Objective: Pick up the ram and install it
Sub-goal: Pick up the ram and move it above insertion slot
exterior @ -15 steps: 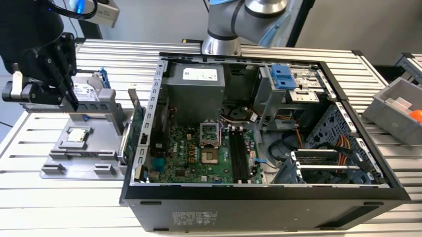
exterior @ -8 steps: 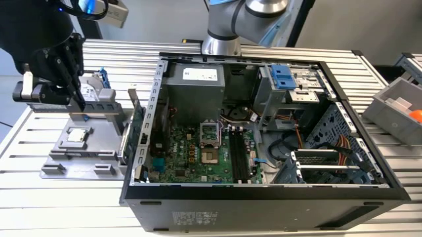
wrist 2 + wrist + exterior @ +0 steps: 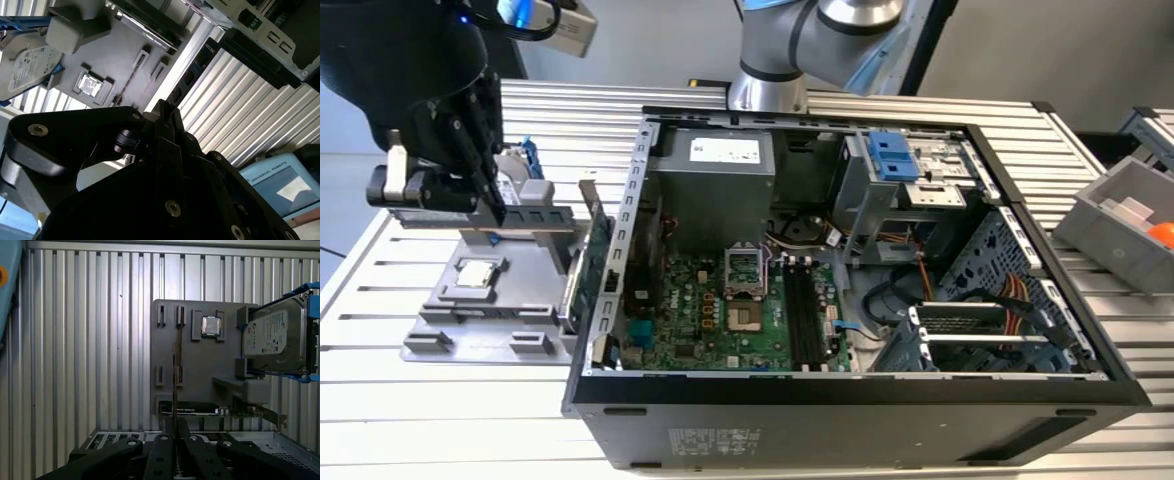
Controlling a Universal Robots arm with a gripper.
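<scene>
The ram point(image 3: 175, 380) is a thin stick seen edge-on in the first wrist view, rising from between my fingertips. In the exterior view the ram point(image 3: 534, 217) is a bluish strip with dark chips, hanging level a little above the grey holder point(image 3: 480, 330) at the exterior view's left. My black gripper point(image 3: 491, 212) is shut on the middle of it. In both wrist views the gripper point(image 3: 175, 432) point(image 3: 162, 107) has its jaws pressed together on the ram point(image 3: 131, 77). The open computer case point(image 3: 854, 400) lies to the exterior view's right, with long dark memory slots point(image 3: 803, 315) on its motherboard.
The holder point(image 3: 200, 370) also carries a silver hard drive point(image 3: 275, 335) in a blue frame, a small square processor point(image 3: 211, 326) and an upright expansion card point(image 3: 200, 411). A grey bin point(image 3: 1121, 215) stands at the exterior view's far right. The table is ribbed aluminium.
</scene>
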